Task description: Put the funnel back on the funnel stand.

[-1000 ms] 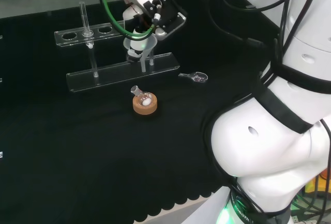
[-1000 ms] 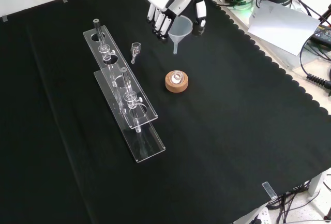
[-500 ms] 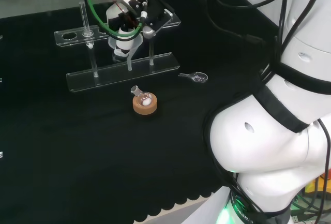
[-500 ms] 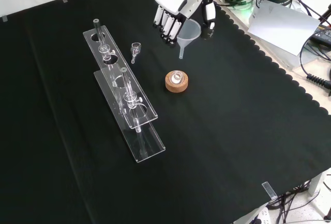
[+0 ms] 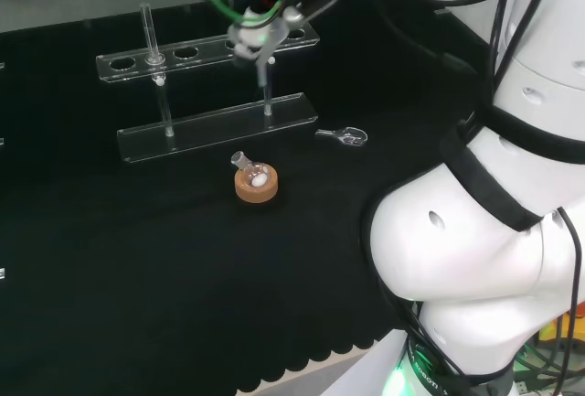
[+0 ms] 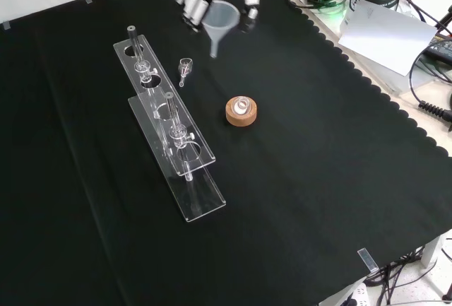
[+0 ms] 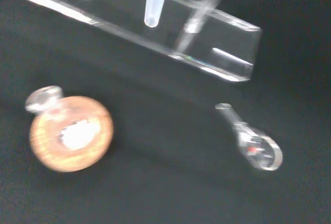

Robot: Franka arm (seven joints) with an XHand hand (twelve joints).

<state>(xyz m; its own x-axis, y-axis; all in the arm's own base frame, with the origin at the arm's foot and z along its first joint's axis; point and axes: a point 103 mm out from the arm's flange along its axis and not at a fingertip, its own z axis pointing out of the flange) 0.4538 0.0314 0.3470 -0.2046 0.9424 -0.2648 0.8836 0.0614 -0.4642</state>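
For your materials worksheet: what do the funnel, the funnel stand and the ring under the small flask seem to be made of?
Funnel: translucent, milky, matte, probably plastic.
Funnel stand: clear, glossy flat plates with bright edges, likely acrylic.
Ring: tan, dull and grainy, looks like cork.

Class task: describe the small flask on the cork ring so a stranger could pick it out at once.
Start at the long clear funnel stand on the black cloth. In the front view, a cork ring lies to its right, carrying the small flask. Nothing else there sits on brown cork.
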